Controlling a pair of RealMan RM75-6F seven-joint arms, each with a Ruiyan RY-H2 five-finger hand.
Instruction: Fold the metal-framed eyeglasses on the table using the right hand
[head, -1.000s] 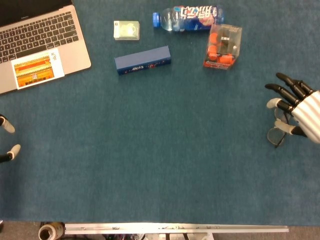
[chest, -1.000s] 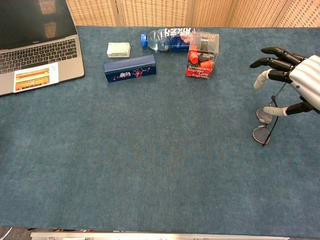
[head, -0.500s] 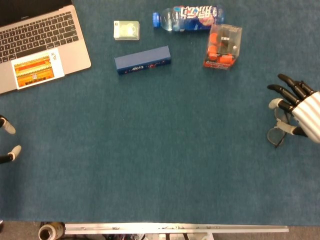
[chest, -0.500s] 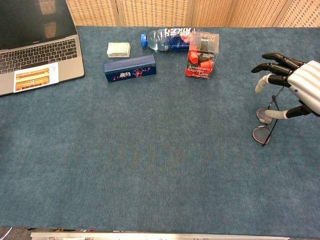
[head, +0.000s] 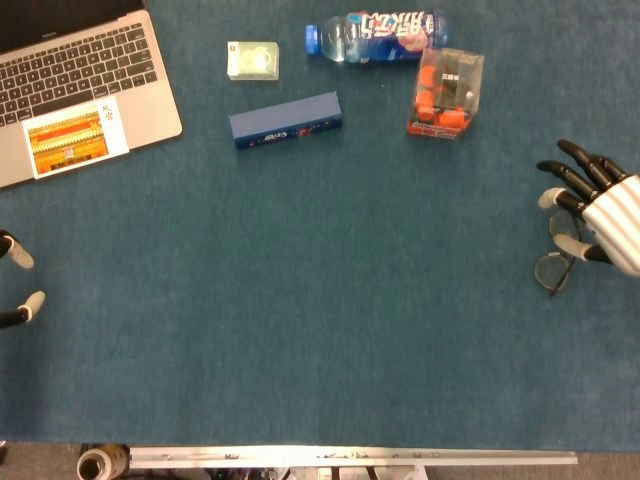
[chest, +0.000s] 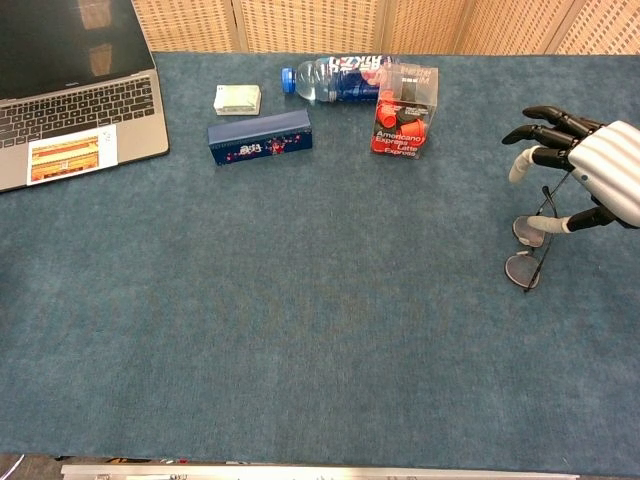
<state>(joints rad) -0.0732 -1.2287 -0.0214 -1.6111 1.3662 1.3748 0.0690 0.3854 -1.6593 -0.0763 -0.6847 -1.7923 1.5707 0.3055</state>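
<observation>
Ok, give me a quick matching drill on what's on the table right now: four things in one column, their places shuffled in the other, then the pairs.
Things:
1. eyeglasses
2. laptop
3. water bottle
4. blue box

Places:
A. far left corner of the table
B. lying on its side at the far edge, cap pointing left
C. right side, under the right hand
D. just in front of the small pale green box

Pairs: 1-C, 2-A, 3-B, 4-D
</observation>
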